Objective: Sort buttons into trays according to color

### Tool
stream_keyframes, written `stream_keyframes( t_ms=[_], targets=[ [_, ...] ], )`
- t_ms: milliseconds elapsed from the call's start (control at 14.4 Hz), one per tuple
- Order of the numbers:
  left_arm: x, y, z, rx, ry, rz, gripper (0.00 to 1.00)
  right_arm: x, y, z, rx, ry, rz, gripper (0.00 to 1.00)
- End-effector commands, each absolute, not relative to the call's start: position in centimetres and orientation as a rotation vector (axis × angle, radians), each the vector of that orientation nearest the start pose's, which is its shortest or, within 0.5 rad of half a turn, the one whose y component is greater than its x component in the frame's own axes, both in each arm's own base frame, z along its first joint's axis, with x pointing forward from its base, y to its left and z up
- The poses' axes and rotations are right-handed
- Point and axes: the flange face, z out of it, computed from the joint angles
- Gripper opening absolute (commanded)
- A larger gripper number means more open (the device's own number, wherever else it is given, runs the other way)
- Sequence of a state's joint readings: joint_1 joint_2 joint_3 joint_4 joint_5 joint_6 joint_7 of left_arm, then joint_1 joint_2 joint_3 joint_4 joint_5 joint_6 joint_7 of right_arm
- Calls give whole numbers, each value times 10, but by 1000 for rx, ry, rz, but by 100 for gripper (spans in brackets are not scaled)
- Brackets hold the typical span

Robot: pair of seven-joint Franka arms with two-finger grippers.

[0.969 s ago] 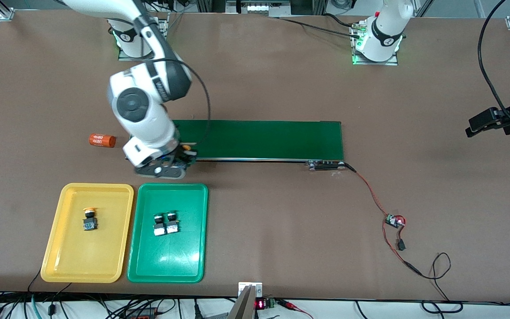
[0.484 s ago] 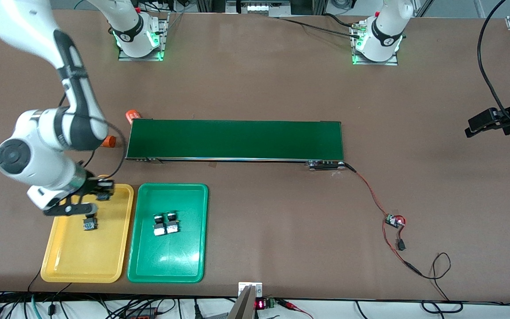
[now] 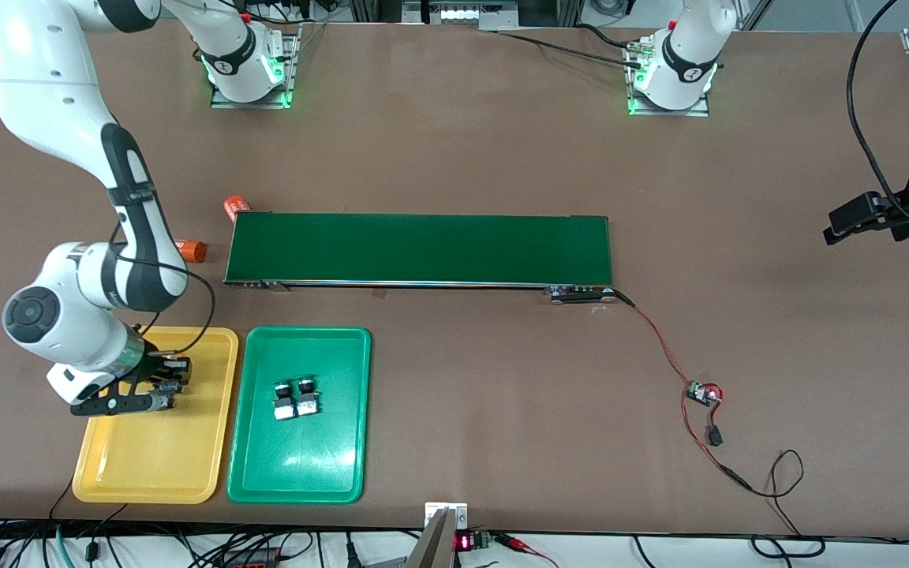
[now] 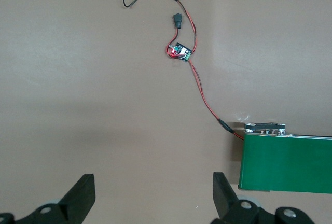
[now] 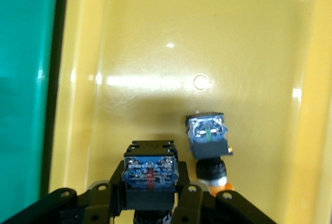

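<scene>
Two green-capped buttons (image 3: 297, 398) lie side by side in the green tray (image 3: 265, 473). Beside it, the yellow tray (image 3: 147, 465) holds one yellow-capped button (image 5: 207, 141); another (image 5: 150, 175) hangs gripped above it.

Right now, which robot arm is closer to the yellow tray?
The right one. The right gripper is over the yellow tray, jaws shut on a button. The left gripper waits open over bare table at the left arm's end.

Right claw (image 3: 156, 386) clamped low, left claw (image 4: 154, 193) spread, waiting.
</scene>
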State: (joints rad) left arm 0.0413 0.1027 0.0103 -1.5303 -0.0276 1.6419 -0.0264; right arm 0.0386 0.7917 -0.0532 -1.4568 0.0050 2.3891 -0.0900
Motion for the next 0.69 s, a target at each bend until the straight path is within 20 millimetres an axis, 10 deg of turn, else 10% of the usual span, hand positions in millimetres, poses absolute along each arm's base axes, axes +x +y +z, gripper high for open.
stream_keyframes(
  t_ms=[0,138,208,277,623],
  targets=[
    [592,25,598,-3165,-99,-20,100,745,-11,202,-3165,-157,-275,16],
    [592,24,599,-3165,-92,-23,100,745,-11,199,-3164,-151,-278,37],
    [592,24,598,-3165,-89,-20,100,745,-11,199,-3160,-127,-276,88],
    [592,24,599,-3165,-87,-23,100,745,-11,202,-3158,-129,-283,100],
    [591,-6,609,-3171,-14,-51,100,736,0,263,-3149,-133,-112,100]
  ],
)
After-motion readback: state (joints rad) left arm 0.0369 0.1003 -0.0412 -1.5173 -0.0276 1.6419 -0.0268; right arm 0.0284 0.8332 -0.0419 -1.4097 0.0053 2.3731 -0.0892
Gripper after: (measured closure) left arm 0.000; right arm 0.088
